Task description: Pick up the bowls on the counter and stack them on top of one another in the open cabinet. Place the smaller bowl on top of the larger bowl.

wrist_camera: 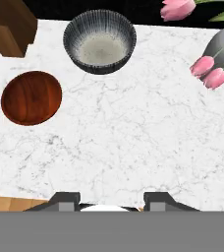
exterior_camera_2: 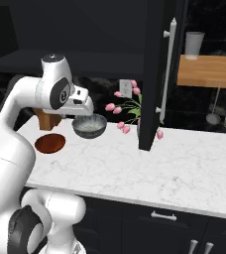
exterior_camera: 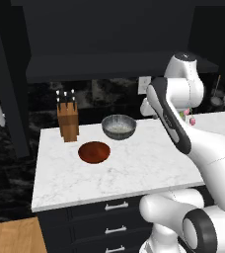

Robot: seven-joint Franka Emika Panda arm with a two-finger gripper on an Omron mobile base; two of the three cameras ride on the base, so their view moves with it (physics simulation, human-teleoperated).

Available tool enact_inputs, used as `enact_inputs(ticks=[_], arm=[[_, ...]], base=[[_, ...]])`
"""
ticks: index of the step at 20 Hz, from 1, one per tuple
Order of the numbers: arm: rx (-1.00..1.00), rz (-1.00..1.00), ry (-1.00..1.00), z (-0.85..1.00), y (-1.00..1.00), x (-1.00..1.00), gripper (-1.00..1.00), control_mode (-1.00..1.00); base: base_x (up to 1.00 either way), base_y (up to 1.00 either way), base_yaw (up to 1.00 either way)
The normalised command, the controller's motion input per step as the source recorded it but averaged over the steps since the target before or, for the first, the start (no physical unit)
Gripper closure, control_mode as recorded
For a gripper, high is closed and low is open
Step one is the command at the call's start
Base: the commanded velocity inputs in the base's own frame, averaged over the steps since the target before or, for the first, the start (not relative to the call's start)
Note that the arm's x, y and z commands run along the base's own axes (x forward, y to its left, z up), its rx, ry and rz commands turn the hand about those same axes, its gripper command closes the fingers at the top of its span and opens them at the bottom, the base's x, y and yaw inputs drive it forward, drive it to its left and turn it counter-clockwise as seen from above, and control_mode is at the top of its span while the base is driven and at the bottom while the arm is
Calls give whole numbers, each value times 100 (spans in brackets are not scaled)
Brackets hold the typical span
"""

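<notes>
1. Left base view: the open cabinet (exterior_camera: pixel 119 64) is seen above the counter (exterior_camera: pixel 134 168).
2. Both bowls are set on the marble: the larger bowl (wrist_camera: pixel 100 42) near the wall, the smaller bowl (wrist_camera: pixel 31 97) just beside it.
3. The gripper (wrist_camera: pixel 111 198) is held above bare marble, fingers spread wide, nothing gripped.

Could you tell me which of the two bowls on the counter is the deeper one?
The grey metallic bowl by the knife block; the reddish-brown bowl is shallow, almost plate-like.

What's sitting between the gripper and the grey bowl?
Nothing: in the hand view, bare marble counter runs from the gripper up to the grey bowl.
</notes>
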Motion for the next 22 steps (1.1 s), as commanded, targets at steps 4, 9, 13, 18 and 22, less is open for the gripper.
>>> enact_inputs(ticks=[4,9,13,18,22], arm=[[-2,0,0,-5,48,-13,-100,-100],[-3,0,-3,-49,100,0,-100,-100],[-3,0,9,-87,82,3,-100,-100],[2,0,14,-77,70,52,-100,-100],[1,0,22,-63,23,66,-100,-100]], base=[[0,0,0],[0,0,0],[0,0,0],[0,0,0],[0,0,0]])
